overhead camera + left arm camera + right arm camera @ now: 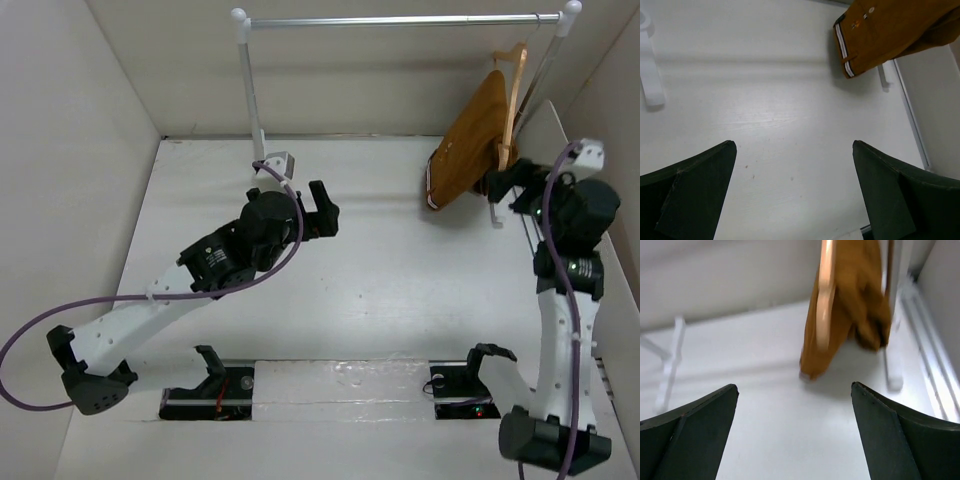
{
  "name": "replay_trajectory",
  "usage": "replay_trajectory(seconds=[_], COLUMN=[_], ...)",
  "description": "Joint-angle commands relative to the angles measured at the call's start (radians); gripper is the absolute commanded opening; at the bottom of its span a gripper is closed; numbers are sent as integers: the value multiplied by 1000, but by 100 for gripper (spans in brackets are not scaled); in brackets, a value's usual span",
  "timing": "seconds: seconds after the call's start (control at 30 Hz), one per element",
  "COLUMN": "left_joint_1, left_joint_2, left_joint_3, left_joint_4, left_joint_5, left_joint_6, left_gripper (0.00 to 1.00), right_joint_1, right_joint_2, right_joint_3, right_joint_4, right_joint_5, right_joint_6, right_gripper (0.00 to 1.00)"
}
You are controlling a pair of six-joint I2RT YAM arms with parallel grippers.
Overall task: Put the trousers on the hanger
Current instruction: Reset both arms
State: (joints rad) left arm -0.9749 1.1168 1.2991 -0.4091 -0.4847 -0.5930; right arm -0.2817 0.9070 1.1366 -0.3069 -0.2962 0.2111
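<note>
Trousers (470,145) hang draped on the hanger (514,80) at the far right; its hook sits over the silver rail (400,20) close to the right post. The cloth slants down-left and its low end is at the table (400,290) surface; contact can't be told. Left wrist view shows the white edge trim (841,45) and small buttons on the waistband, no legible print. A small pale label on the left arm's black link (205,258) is too small to read. Right wrist view is blurred: tan hanger arm (826,290) in front of rust cloth (850,315). Left gripper (328,210) is released, jaws spread wide, holding nothing, over mid-table and well apart from the trousers. Right gripper (503,185) is also released and spread, empty, just beside the lower right of the trousers, near the right post's foot (495,215). Room is tight on the right, with the side wall, post and cloth all close to that gripper. Bare table lies between the two arms. Left post (250,85) stands just beyond the left wrist, and a purple cable (40,340) loops out toward the left wall
</note>
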Motion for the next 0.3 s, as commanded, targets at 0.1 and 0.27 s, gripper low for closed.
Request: replay_trajectory(seconds=[0.1,0.27], left_joint_1=[-4,-4], left_joint_2=[-81,-75], left_joint_3=[-151,-193], left_joint_4=[19,61], left_joint_5=[50,89], left_joint_6=[-65,-85], left_gripper=[99,99], right_joint_1=[188,222], right_joint_2=[-166,-270], right_joint_3=[-293,-439], right_joint_4=[-225,-265], right_joint_5=[104,121], right_joint_6=[-101,-98], right_gripper=[100,100])
